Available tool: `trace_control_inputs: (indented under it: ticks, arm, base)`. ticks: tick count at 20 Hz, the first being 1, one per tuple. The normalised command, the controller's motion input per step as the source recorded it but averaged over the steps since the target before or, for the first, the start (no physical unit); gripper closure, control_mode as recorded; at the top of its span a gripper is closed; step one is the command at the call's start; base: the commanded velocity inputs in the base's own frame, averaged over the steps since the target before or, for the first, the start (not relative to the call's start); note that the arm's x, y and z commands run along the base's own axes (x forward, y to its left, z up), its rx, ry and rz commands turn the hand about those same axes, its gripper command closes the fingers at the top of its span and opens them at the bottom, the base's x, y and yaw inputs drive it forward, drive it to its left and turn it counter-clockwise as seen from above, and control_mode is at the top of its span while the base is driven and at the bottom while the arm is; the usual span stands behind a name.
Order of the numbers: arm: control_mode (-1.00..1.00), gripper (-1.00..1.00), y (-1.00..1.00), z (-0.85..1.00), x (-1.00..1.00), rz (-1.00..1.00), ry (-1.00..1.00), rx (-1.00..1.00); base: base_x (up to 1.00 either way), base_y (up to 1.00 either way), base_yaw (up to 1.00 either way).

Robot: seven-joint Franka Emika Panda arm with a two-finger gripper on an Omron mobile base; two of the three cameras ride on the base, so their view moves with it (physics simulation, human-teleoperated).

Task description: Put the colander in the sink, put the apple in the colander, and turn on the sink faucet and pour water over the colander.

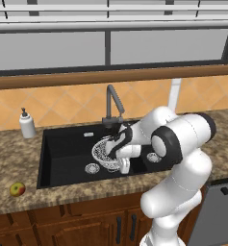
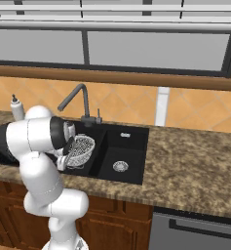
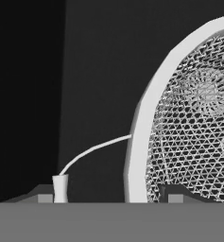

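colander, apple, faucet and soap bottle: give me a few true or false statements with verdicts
1. The colander is over the sink. True.
2. The apple lies in the colander. False: it sits on the counter, left of the sink.
3. Water runs from the faucet. False: none is visible.
4. The soap bottle stands on the counter behind the sink's left corner. True.
5. The gripper has its jaws at the colander's rim. True.

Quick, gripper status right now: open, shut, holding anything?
Gripper: shut on the colander, fingertips either side of its pale rim, held over the sink.
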Motion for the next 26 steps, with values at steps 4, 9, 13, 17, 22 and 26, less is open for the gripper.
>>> trace_control_inputs:
  ticks: [4, 9, 13, 17, 22, 26]
  arm:
    - [-1.0, 1.0, 0.0, -0.28, 0.09, 0.0, 0.0, 0.0]
    - [-1.0, 1.0, 0.0, -0.27, 0.2, 0.0, 0.0, 0.0]
    - [-1.0, 1.0, -0.06, -0.1, 0.27, 0.0, 0.0, 0.0]
    - [-1.0, 1.0, -0.05, -0.13, 0.33, 0.0, -0.01, 0.0]
    - [-1.0, 1.0, -0.02, -0.17, 0.32, 0.0, -0.03, 0.0]
    - [-1.0, 1.0, 0.0, -0.29, 0.21, 0.0, -0.05, 0.0]
  base:
    - [0.0, 0.0, 0.0]
    - [0.0, 0.0, 0.0]
    - [0.0, 0.0, 0.0]
    - [0.0, 0.0, 0.0]
    - [0.0, 0.0, 0.0]
    - [0.0, 0.0, 0.0]
